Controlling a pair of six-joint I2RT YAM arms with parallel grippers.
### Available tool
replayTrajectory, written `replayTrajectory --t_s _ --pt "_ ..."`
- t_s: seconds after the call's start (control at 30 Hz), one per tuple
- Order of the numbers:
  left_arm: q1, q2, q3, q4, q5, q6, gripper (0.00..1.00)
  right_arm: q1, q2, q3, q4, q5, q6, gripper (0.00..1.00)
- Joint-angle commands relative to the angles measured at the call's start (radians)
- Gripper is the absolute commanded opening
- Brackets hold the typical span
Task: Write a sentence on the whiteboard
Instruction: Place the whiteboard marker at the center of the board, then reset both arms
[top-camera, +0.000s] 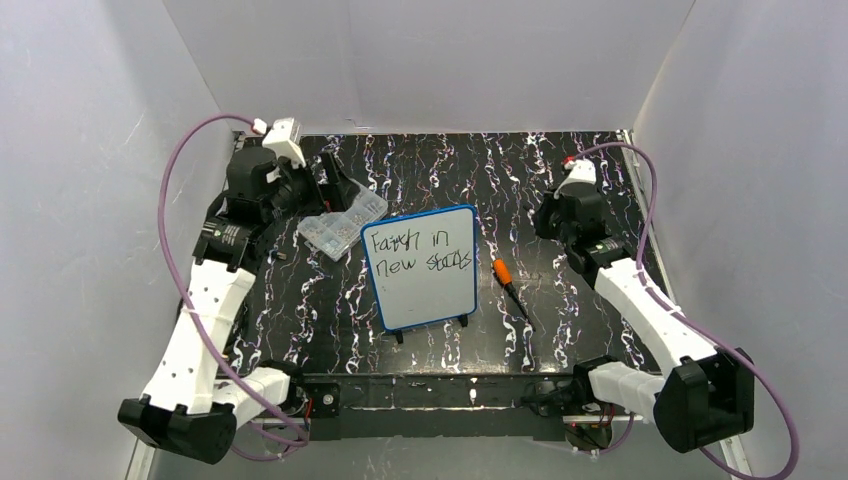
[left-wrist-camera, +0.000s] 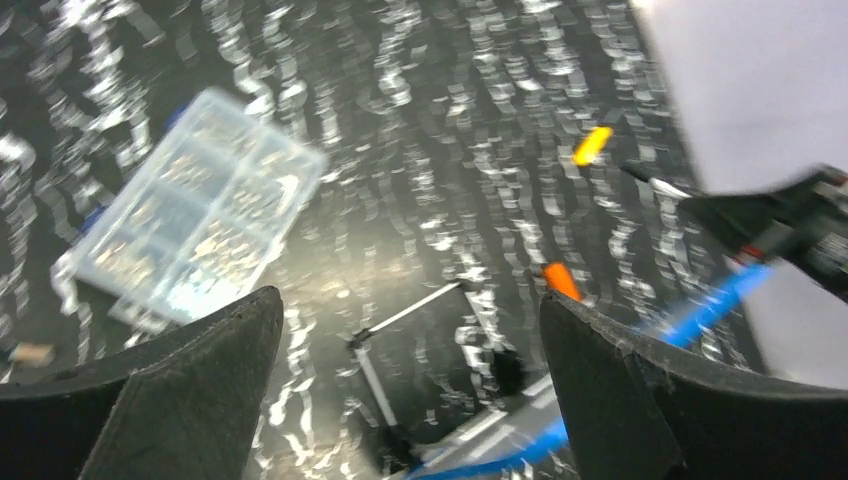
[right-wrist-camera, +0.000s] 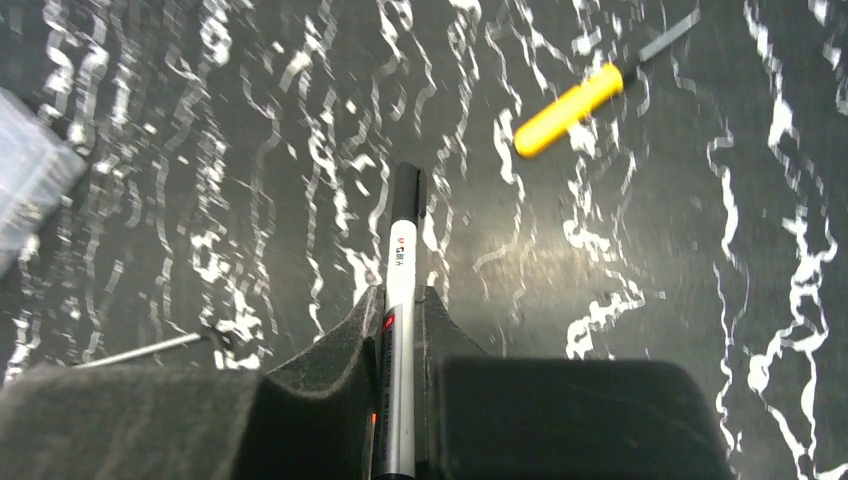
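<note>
The whiteboard, white with a blue frame and black feet, stands tilted in the middle of the table. The sentence runs in two black handwritten lines across its upper half. My right gripper is to the right of the board, apart from it. In the right wrist view it is shut on a silver marker with a black end pointing at the table. My left gripper hovers up and left of the board and is open and empty. Part of the board's blue frame shows blurred below it.
A clear plastic compartment box lies by the board's upper left corner, under the left gripper. An orange-handled screwdriver lies to the right of the board; a separate yellow one shows in the right wrist view. White walls enclose the table.
</note>
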Motion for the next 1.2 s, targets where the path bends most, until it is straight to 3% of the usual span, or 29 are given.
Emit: replayTrajectory --t_s 0.0,0.17,0.33,0.57,0.63,0.8,0.97,1.17 --pt "0.059 -0.086 -0.15 0.034 -0.204 0.05 0.98 -0.076 -0.018 -0.105 0.087 -0.08 0.045 0.01" --pt "0.066 -0.196 -0.336 0.103 -0.457 0.174 0.98 -0.117 -0.023 -0.215 0.101 -0.011 0.065 0.01" --pt "0.071 -0.249 -0.431 0.093 -0.562 0.199 0.98 -0.139 0.014 -0.273 0.113 0.067 0.104 0.04" --pt "0.071 -0.297 -0.488 0.052 -0.606 0.176 0.98 -0.154 0.051 -0.293 0.083 0.136 0.153 0.34" --pt "0.071 -0.32 -0.496 0.055 -0.615 0.167 0.98 -0.156 0.039 -0.27 0.046 0.154 0.165 0.56" --pt "0.071 -0.417 -0.535 0.109 -0.639 0.159 0.98 -0.156 -0.023 -0.208 -0.03 0.189 0.15 0.82" --pt "0.071 -0.492 -0.557 0.155 -0.649 0.166 0.98 -0.156 -0.137 -0.138 -0.059 0.165 0.058 0.89" --pt "0.071 -0.567 -0.574 0.182 -0.659 0.166 0.98 -0.156 -0.39 -0.202 0.124 0.071 -0.113 0.91"
